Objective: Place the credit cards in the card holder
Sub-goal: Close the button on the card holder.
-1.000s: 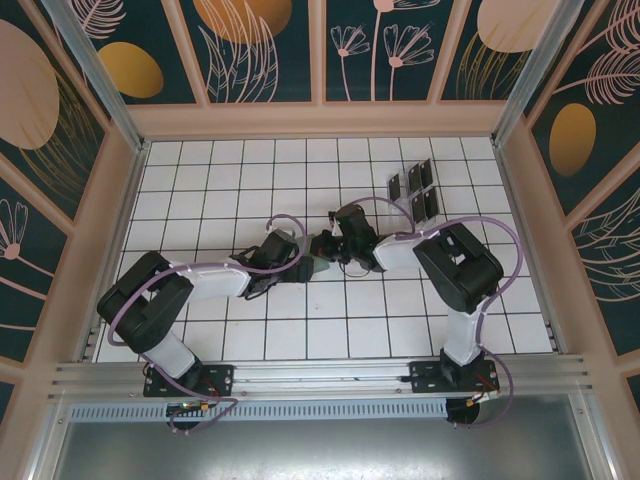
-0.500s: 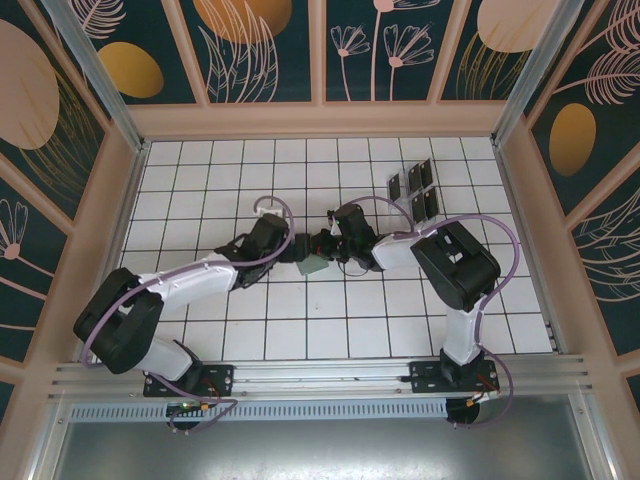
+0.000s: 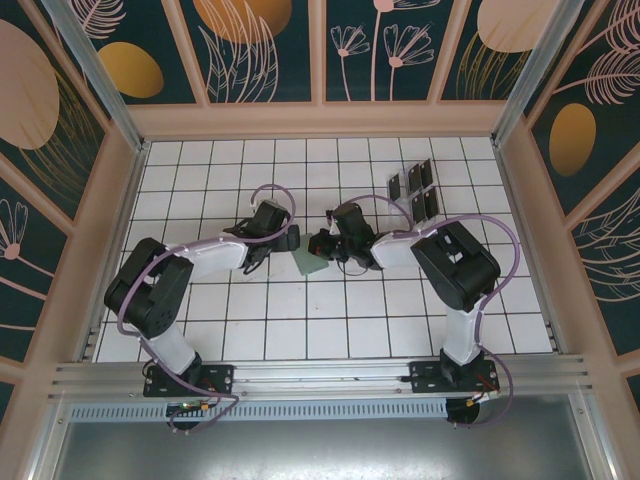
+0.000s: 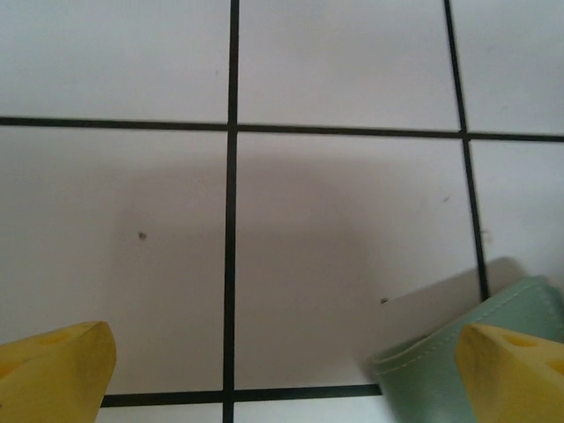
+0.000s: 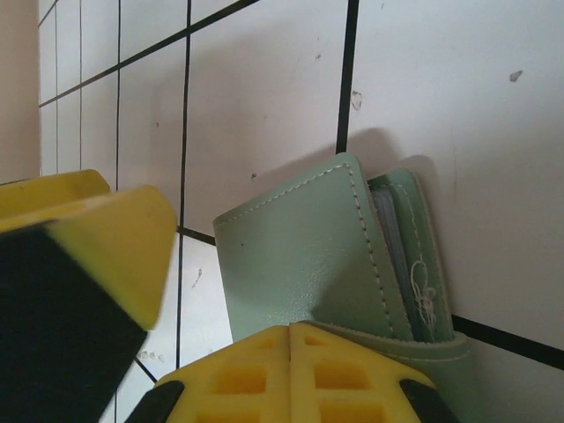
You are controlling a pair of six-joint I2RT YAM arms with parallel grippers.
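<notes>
Tiled worktop with both arms meeting near its middle. The wallet lies between them, just nearer us than the two gripper tips. In the overhead view the left gripper sits just to its left and the right gripper just above its right edge.

In the left wrist view we see the left gripper with its yellow fingers spread wide. One corner of the wallet shows below the inner side of the right-hand finger, and bare tile fills the gap.

In the right wrist view the right gripper has its fingertips pressed together against the wallet's near edge. We cannot tell whether any leather is pinched between them.

The wallet is sage green and soft, with pale stitching along its border. It stands slightly ajar, showing grey inner sleeves and a small embossed mark.

The cards, small and black, cluster well apart toward the far right.

Count: one wallet, two grippers, and at least four cards. We cannot fix the exact number of cards.
</notes>
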